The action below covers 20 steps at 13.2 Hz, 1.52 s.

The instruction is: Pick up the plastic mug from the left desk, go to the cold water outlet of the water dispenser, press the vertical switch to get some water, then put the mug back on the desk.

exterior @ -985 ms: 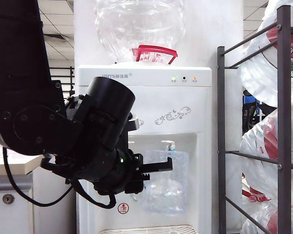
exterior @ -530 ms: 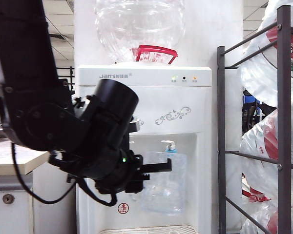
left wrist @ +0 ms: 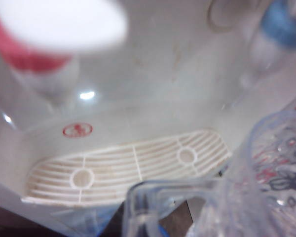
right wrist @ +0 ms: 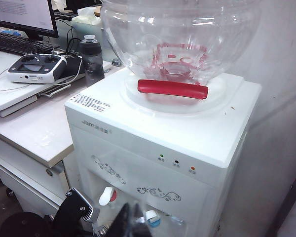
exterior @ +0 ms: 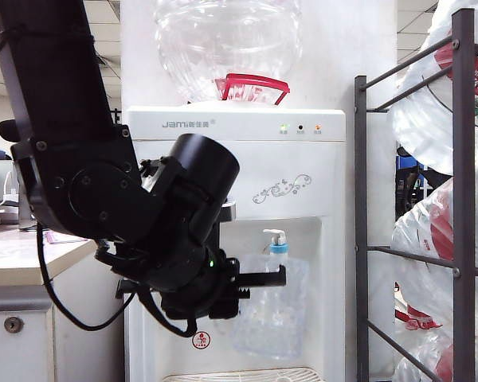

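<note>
Holding the plastic mug [exterior: 271,306] clamped in our left gripper [exterior: 264,279], we are moving it in front of the recess of the water dispenser [exterior: 303,151], not yet beneath the cold water outlet [exterior: 278,243] or above the drip grate [left wrist: 128,165]. Our right gripper is staying out of sight.

clear plastic mug [exterior: 269,306] upright, in front of blue-collared cold water outlet [exterior: 277,241]
</note>
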### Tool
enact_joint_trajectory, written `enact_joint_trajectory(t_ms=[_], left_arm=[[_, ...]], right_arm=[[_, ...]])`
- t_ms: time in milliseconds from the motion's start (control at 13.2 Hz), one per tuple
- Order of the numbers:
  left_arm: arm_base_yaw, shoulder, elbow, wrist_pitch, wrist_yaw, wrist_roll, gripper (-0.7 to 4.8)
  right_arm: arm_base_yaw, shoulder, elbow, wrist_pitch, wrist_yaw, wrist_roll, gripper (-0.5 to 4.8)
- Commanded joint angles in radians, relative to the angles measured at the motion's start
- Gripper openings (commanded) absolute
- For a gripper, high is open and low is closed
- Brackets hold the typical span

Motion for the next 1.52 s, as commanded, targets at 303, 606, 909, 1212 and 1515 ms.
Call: enact_joint_trajectory(t_ms=[303,606,909,1212,1515], left_arm=[[0.004,-0.001,0.045,-0.065,0.033,-0.063,-0.06],[0.041,-0.001,0.048,-0.095,0.064,-0.071,-0.06],[0.065,0.023,0.122,-0.202,0.09,-0.07,-0.06],[0.066,0.056,0.19,-0.238,0.104,-0.069,-0.06],[0.067,0.087,0.256,-0.29,0.122,-0.07,-0.06]], right_arm=[[0.001,-0.005,0.008,0.021,-0.002,-0.003,-0.05],[0.001,-0.005,0.008,0.022,-0.002,-0.003,-0.05],[0.001,-0.005,0.009,0.022,-0.002,-0.003,-0.05],[0.001,-0.005,0.009,0.023,-0.002,-0.003,-0.05],[0.001,-0.01,0.01,0.032,-0.002,-0.003,-0.05]])
